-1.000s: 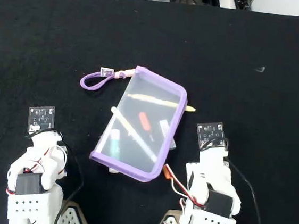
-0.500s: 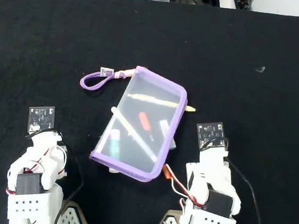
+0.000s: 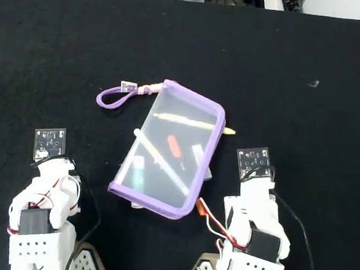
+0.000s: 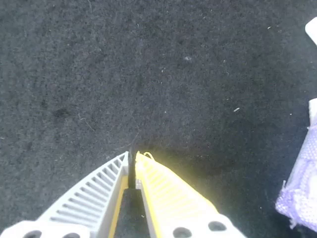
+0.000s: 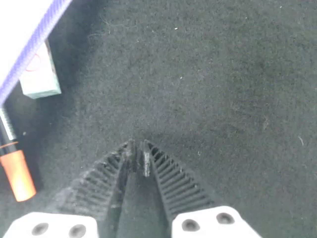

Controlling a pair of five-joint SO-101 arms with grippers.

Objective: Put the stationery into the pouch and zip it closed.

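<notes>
As nothing on the table has shifted over the last second, the count stands as it did: both arms parked, every item where it lay.

Pouch [image 3: 165, 149]: clear face, purple trim, flat on the black table [image 3: 302, 70], tilted, between the two arms and a little ahead of them. A purple loop strap [image 3: 114, 96] trails from its far corner.

Stationery seen through the clear face: a yellow pen [image 3: 194, 122] across the far end, its tip poking past the pouch's right edge; a long pale pen [image 3: 161, 162] lying diagonally; a short red piece [image 3: 174, 146]; a green-and-white stick [image 3: 137, 171] near the low left corner. Whether these lie inside or under the pouch I cannot tell.

Eraser [image 5: 39, 74]: pale green block, half tucked under the pouch's purple edge on the right arm's side.

Orange marker [image 5: 20, 173]: beside the pouch's near right corner, its orange end sticking out on the cloth.

Left gripper [image 4: 132, 157]: white and yellow fingers drawn together, a thin slit between the tips, nothing held, over bare cloth with the pouch's corner off to one side.

Right gripper [image 5: 137, 148]: dark fingers closed tip to tip, nothing held, over bare cloth near the eraser and marker.
</notes>
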